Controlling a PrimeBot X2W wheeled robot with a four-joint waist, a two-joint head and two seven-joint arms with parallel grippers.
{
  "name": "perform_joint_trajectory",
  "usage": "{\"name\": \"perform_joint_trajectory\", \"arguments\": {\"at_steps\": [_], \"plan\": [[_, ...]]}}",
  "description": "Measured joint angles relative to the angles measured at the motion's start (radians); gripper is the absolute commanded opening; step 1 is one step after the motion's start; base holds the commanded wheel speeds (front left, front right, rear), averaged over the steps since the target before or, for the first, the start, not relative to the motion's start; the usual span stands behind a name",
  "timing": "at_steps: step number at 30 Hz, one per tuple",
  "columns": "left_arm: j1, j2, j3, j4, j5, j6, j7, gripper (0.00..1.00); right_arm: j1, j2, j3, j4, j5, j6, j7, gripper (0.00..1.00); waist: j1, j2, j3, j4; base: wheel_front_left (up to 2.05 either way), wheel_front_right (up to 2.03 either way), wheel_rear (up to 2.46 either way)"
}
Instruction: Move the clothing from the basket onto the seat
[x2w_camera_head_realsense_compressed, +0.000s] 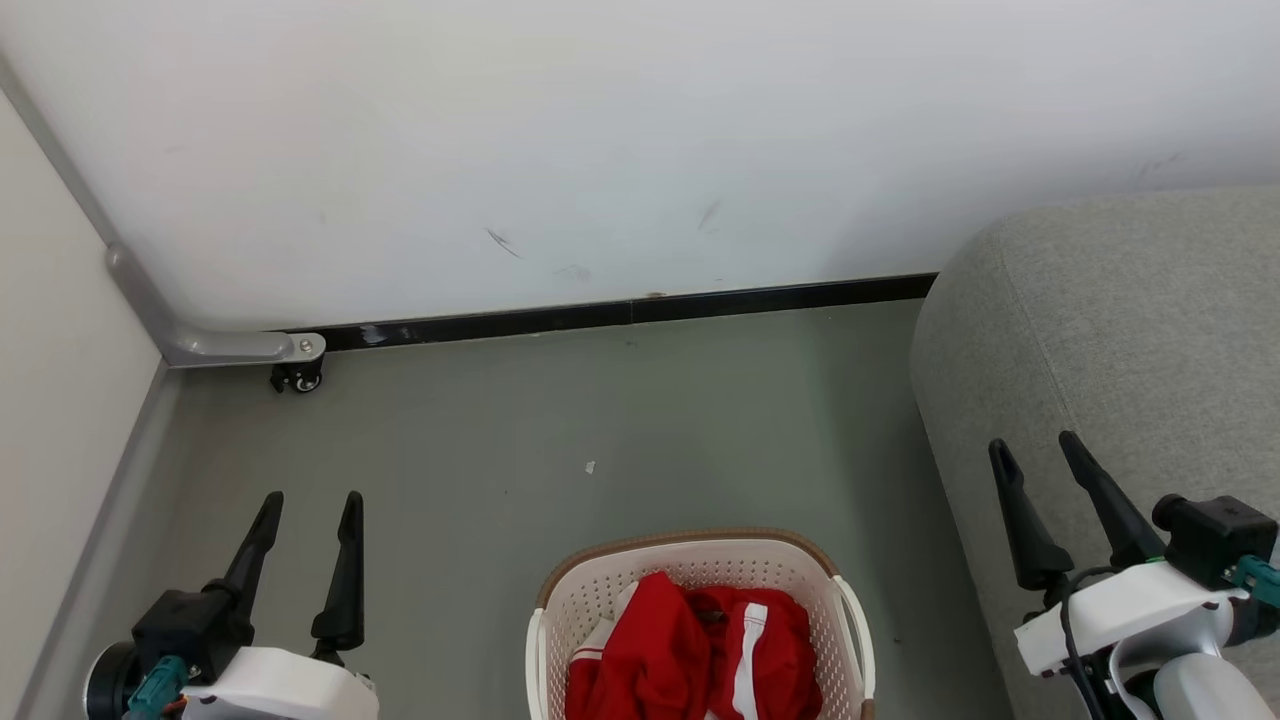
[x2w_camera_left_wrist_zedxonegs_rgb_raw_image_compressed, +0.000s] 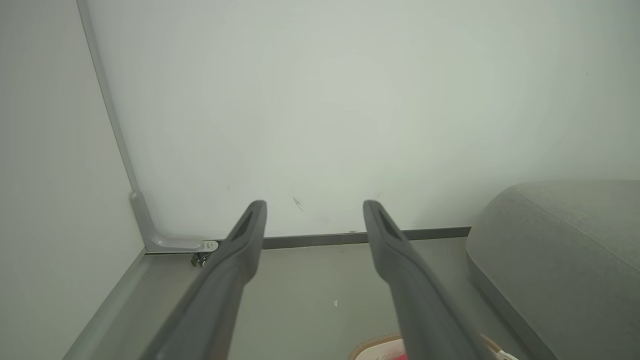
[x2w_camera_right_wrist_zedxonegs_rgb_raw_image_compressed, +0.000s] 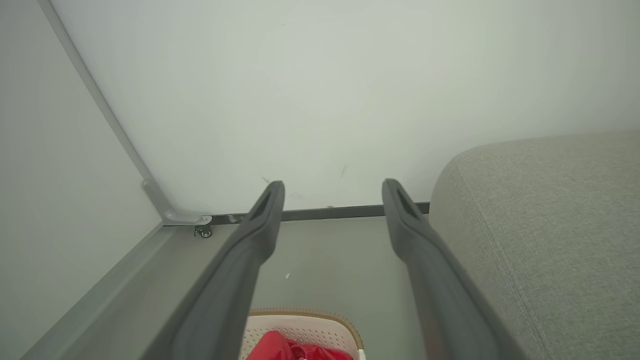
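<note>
**Start of transfer, seen from my console.** The clothing (x2w_camera_head_realsense_compressed: 690, 650), red with white stripes, lies crumpled in the basket (x2w_camera_head_realsense_compressed: 700, 545). The basket stands on the floor (x2w_camera_head_realsense_compressed: 600, 420) between my two arms, near the seat (x2w_camera_head_realsense_compressed: 1130, 330) and to its left.

**Pincers.** The left pincer (x2w_camera_head_realsense_compressed: 312, 497) and right pincer (x2w_camera_head_realsense_compressed: 1032, 438) are both spread wide and empty. They are raised clear of the basket with their fingers aimed toward the wall. The right one shows against the seat's side.

**Handling, by my judgement.** The garments are light, limp and not fragile. They will sag and trail when lifted, and the two pieces may come up tangled. I would pinch a raised fold at the crest of the heap, clear of the perforated wall.

**Orientation.** The heap has no clear long axis. One white stripe runs roughly toward and away from me. The basket's near part is cut off, so I cannot tell its long axis.
</note>
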Motion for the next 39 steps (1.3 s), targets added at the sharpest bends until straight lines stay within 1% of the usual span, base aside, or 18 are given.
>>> {"name": "perform_joint_trajectory", "arguments": {"at_steps": [4,28,34,39], "plan": [[-0.007,-0.001,0.005,0.003,0.007,0.000,0.000,1.00,0.000,0.013,0.000,0.001,-0.003,0.000,0.000,1.00,0.0000,0.0000,-0.001,-0.001,0.00,0.00,0.00],[-0.007,-0.014,0.029,0.024,0.017,-0.005,0.000,1.00,-0.001,0.023,-0.001,0.007,-0.009,0.000,0.000,1.00,-0.0001,0.0000,-0.001,-0.008,0.00,0.00,0.00],[-0.007,-0.029,0.034,0.031,0.014,-0.015,0.000,1.00,-0.001,0.033,-0.006,0.007,-0.009,0.000,0.000,1.00,-0.0002,0.0000,0.004,-0.011,0.00,0.00,0.00],[-0.007,-0.029,0.039,0.035,0.014,-0.017,0.000,1.00,-0.001,0.036,-0.010,0.007,-0.009,0.000,0.000,1.00,-0.0002,0.0000,0.012,-0.013,0.00,0.00,0.00]]}}
